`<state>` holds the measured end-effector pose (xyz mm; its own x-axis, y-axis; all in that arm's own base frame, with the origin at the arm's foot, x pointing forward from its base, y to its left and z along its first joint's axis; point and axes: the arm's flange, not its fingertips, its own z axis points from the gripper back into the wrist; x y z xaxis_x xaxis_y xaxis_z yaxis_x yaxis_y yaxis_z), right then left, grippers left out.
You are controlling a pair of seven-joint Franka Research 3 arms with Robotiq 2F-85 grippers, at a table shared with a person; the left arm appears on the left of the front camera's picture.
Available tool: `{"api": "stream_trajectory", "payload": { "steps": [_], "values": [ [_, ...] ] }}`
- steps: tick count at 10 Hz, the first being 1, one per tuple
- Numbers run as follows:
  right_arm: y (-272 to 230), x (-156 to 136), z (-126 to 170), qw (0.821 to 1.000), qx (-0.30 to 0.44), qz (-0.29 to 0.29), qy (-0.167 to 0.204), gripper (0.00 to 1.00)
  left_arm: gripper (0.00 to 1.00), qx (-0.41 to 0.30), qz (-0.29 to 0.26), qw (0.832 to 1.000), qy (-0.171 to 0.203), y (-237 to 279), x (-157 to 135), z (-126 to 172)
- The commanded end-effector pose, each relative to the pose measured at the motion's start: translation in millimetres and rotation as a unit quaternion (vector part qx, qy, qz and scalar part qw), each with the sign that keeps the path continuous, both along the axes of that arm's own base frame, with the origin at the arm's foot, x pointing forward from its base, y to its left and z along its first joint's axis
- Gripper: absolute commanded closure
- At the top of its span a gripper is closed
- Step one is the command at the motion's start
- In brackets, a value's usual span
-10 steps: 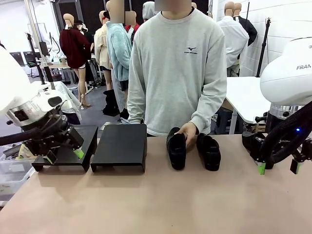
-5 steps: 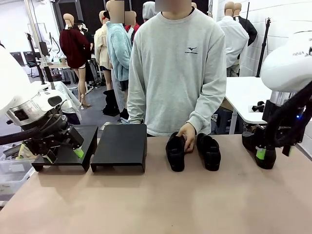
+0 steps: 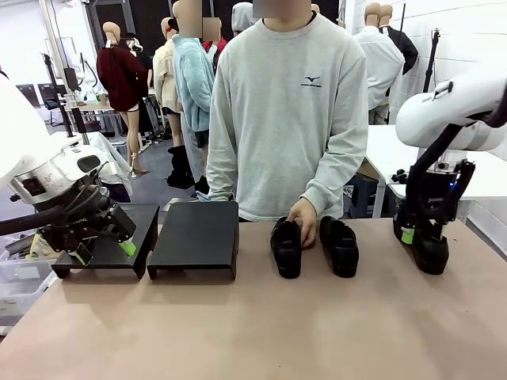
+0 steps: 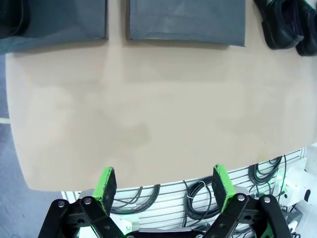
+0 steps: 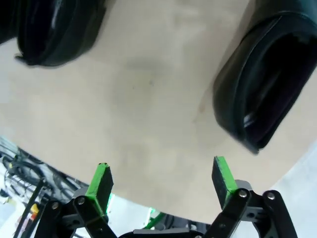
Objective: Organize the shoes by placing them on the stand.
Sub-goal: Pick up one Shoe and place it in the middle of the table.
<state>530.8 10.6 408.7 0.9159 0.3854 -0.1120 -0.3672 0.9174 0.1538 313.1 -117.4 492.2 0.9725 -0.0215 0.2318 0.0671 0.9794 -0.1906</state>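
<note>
Shoe [image 5: 262, 74] ahead of spread right jaws

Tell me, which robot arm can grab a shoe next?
Probably right. The right end effector, open, hangs just above a shoe; the left end effector hangs by the stands, away from that shoe.

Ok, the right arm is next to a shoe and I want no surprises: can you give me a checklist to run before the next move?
1. Right gripper jaws open and empty: ok.
2. Far-right shoe free of hands: ok.
3. Person's hand clear of the shoes: not ok, it rests on the middle-left shoe.
4. Right riser top bare: ok.
5. Left riser top bare: cannot tell, the left gripper hides part of it.
</note>
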Motion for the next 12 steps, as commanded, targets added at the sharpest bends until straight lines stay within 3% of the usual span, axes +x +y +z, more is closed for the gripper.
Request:
{"api": "stream_trajectory", "payload": {
  "steps": [1, 4, 5, 12],
  "values": [
    [-0.4, 14.8, 17.0, 1.000, 0.007, -0.028, 0.007, 0.00, 0.00, 0.001, -0.001, 1.000, -0.001, 0.0, -1.1, -0.3],
    [-8.7, 16.0, 22.2, 0.998, 0.001, -0.062, 0.009, 0.00, 0.00, 0.001, -0.001, 1.000, -0.001, 0.0, -1.1, -0.3],
    [-7.2, 17.2, 16.9, 1.000, -0.003, -0.025, -0.004, 0.00, 0.00, 0.001, -0.001, 1.000, -0.001, 0.0, -1.1, -0.3],
    [-7.2, 17.2, 16.9, 1.000, -0.003, -0.025, -0.004, 0.00, 0.00, 0.001, -0.001, 1.000, -0.001, 0.0, -1.1, -0.3]
  ]
}}
